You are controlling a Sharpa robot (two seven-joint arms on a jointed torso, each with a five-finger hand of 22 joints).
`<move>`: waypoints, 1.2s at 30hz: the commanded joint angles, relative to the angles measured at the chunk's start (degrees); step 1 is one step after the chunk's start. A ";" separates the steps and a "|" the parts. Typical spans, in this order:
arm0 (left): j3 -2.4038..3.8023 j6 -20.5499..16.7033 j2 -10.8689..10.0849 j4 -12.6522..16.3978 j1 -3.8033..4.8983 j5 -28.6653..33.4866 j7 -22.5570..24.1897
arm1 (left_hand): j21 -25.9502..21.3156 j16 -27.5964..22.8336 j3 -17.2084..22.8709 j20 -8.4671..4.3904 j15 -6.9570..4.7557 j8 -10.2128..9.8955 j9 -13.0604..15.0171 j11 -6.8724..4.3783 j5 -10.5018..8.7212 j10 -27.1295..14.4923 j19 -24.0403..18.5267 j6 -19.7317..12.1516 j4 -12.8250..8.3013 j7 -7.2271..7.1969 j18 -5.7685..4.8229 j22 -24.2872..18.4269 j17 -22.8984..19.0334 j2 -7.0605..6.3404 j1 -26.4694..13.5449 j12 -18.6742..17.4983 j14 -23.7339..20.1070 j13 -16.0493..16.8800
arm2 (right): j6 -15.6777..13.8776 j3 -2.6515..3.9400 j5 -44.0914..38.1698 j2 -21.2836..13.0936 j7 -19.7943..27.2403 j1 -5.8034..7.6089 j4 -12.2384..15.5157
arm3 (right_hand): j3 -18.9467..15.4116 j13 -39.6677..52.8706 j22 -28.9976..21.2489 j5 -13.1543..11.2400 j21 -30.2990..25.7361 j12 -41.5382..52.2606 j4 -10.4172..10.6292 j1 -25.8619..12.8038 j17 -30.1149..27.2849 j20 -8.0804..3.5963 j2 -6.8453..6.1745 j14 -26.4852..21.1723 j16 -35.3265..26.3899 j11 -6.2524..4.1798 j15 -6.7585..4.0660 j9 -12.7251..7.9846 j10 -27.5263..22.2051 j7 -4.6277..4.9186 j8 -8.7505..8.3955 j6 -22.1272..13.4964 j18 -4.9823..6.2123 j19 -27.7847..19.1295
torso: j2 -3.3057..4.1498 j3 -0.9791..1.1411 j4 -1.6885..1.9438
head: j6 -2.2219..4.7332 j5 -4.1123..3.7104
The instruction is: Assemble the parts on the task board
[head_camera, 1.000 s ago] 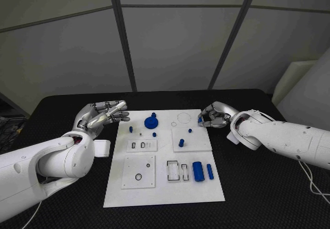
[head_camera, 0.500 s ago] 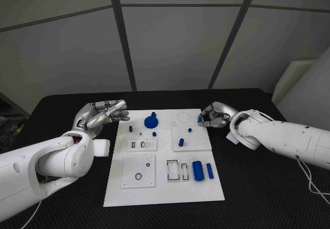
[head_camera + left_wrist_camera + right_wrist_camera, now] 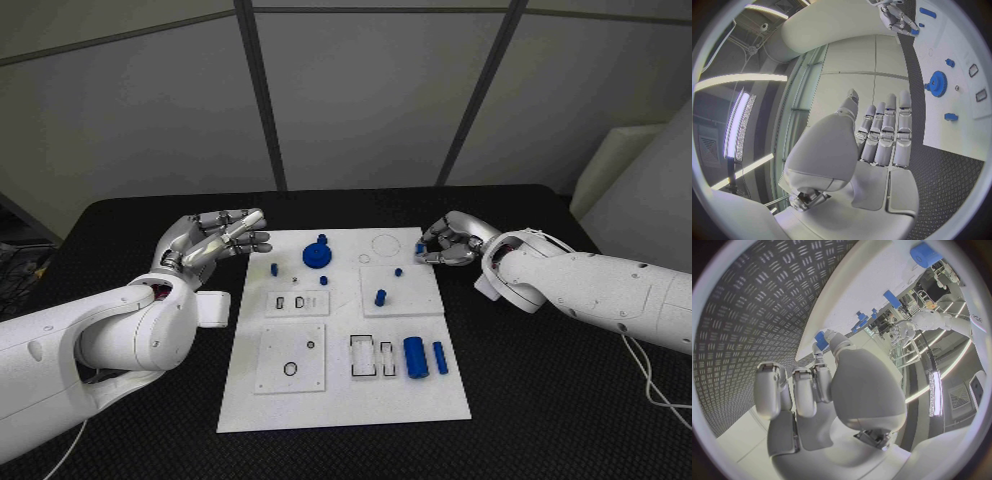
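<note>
The right hand (image 3: 449, 243) still pinches a small blue part (image 3: 420, 250) at the task board (image 3: 343, 400) edge; nothing has shifted, so placement remains pending. The left hand (image 3: 216, 240) stays open, holding nothing.

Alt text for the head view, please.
The right hand pinches a small blue part at the far right corner of the white task board. The left hand hovers empty off its far left corner.

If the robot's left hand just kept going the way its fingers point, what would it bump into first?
Probably the blue gear-like part on the task board. The left hand hangs beside the board's far left corner, fingers aimed across it; height is unclear, so it might pass over.
</note>
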 commanded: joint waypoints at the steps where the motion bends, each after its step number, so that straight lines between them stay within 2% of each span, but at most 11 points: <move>1: 0.05 0.38 -0.03 0.04 0.06 -0.17 0.10 | 0.22 -0.35 0.05 0.05 0.36 -0.29 -0.03 -0.25 -0.25 -0.22 -0.29 0.10 -0.40 0.18 0.12 0.08 0.05 0.27 -0.38 -0.16 -0.08 -0.02 | -3.05 0.03 2.03 -0.04 0.33 0.08 0.32 | 0.36 4.76 3.92 -0.07 0.34 0.34 -0.12 0.37 12.46 -0.59 1.22 5.38 0.24 -0.40 -0.43 0.46 0.05 -1.69 0.33 2.05 -0.21 0.01 | 0.00 0.02 -0.05 | -0.05 -0.01; 7: 0.05 0.35 -0.09 0.01 0.06 -0.17 0.08 | 0.22 -0.35 0.05 0.05 0.36 -0.29 -0.03 -0.25 -0.25 -0.22 -0.29 0.10 -0.40 0.18 0.12 0.08 0.05 0.27 -0.38 -0.16 -0.08 -0.02 | -5.08 0.05 2.79 -0.91 0.27 0.09 2.70 | 0.69 4.80 4.12 -0.08 0.42 0.33 -0.45 0.62 12.57 -0.77 1.38 5.41 0.28 -0.53 -0.55 0.51 0.09 -1.78 0.23 2.14 -0.25 0.14 | -0.08 0.02 -0.19 | 0.01 0.10; 14: 0.05 0.32 -0.03 -0.10 0.05 -0.17 0.11 | 0.22 -0.35 0.05 0.05 0.36 -0.29 -0.03 -0.25 -0.25 -0.22 -0.29 0.10 -0.40 0.18 0.12 0.08 0.05 0.27 -0.38 -0.16 -0.08 -0.02 | -6.53 0.26 2.58 -2.69 -1.60 0.19 8.66 | 1.07 4.78 4.22 0.18 0.46 0.25 -0.81 0.87 12.66 -0.89 1.52 5.43 0.30 -0.56 -0.62 0.53 0.07 -1.76 0.05 2.08 -0.28 0.21 | -0.40 -0.10 -0.33 | -0.15 0.46; 19: 0.05 0.30 0.03 -0.23 0.05 -0.17 0.12 | 0.22 -0.35 0.05 0.05 0.36 -0.29 -0.03 -0.25 -0.25 -0.22 -0.29 0.10 -0.40 0.18 0.12 0.08 0.05 0.27 -0.38 -0.16 -0.08 -0.02 | -6.46 0.77 0.24 -2.75 -4.32 0.33 13.52 | 1.06 4.77 4.24 0.13 0.46 0.23 -0.81 0.68 12.74 -0.92 1.41 5.45 0.33 -0.51 -0.61 0.51 0.06 -1.68 -0.09 1.95 -0.28 0.22 | -0.72 -0.14 -0.39 | -0.69 1.63; 23: 0.05 0.24 0.06 -0.36 0.05 -0.17 0.15 | 0.22 -0.35 0.05 0.05 0.36 -0.29 -0.03 -0.25 -0.25 -0.22 -0.29 0.10 -0.40 0.18 0.12 0.08 0.05 0.27 -0.38 -0.16 -0.08 -0.02 | -6.23 1.02 -2.70 -1.72 -7.27 0.69 17.25 | 1.08 4.75 4.45 0.14 0.55 0.18 -0.91 0.64 12.77 -0.93 1.26 5.45 0.34 -0.48 -0.60 0.49 0.04 -1.64 -0.22 1.85 -0.33 0.36 | -0.91 -0.21 -0.41 | -1.51 3.30; 25: 0.05 0.22 0.09 -0.42 0.06 -0.17 0.16 | 0.22 -0.35 0.05 0.05 0.36 -0.29 -0.03 -0.25 -0.25 -0.22 -0.29 0.10 -0.40 0.18 0.12 0.08 0.05 0.27 -0.38 -0.16 -0.08 -0.02 | -6.20 1.08 -4.23 -0.92 -8.83 0.83 18.62 | 1.08 4.77 4.50 0.15 0.57 0.20 -0.91 0.64 12.80 -0.93 1.25 5.46 0.35 -0.48 -0.60 0.49 0.05 -1.64 -0.22 1.85 -0.34 0.39 | -1.04 -0.27 -0.35 | -1.75 3.85; 30: 0.05 0.20 0.26 -0.61 0.07 -0.17 0.16 | 0.23 -0.41 0.03 0.06 0.37 -0.31 -0.04 -0.22 -0.24 -0.27 -0.33 0.06 -0.49 0.22 0.12 0.09 0.09 0.31 -0.38 -0.18 -0.07 -0.03 | -5.59 1.15 -7.34 2.09 -11.52 0.99 20.08 | 1.20 4.80 4.64 0.39 0.63 0.21 -0.94 0.59 12.86 -0.94 1.32 5.47 0.37 -0.48 -0.59 0.52 0.07 -1.65 -0.25 1.93 -0.37 0.48 | -1.32 -0.39 -0.33 | -2.19 4.71; 36: 0.05 0.22 0.73 -0.84 0.09 -0.17 0.08 | 0.23 -0.41 0.03 0.06 0.37 -0.31 -0.04 -0.22 -0.24 -0.27 -0.33 0.06 -0.49 0.22 0.12 0.09 0.09 0.31 -0.38 -0.18 -0.07 -0.03 | -4.26 1.17 -9.38 6.74 -12.76 1.03 18.56 | 1.26 4.78 4.72 0.57 0.66 0.18 -0.98 0.52 12.78 -0.94 1.27 5.46 0.35 -0.46 -0.58 0.51 0.06 -1.61 -0.34 1.88 -0.39 0.53 | -1.47 -0.53 -0.08 | -2.41 5.10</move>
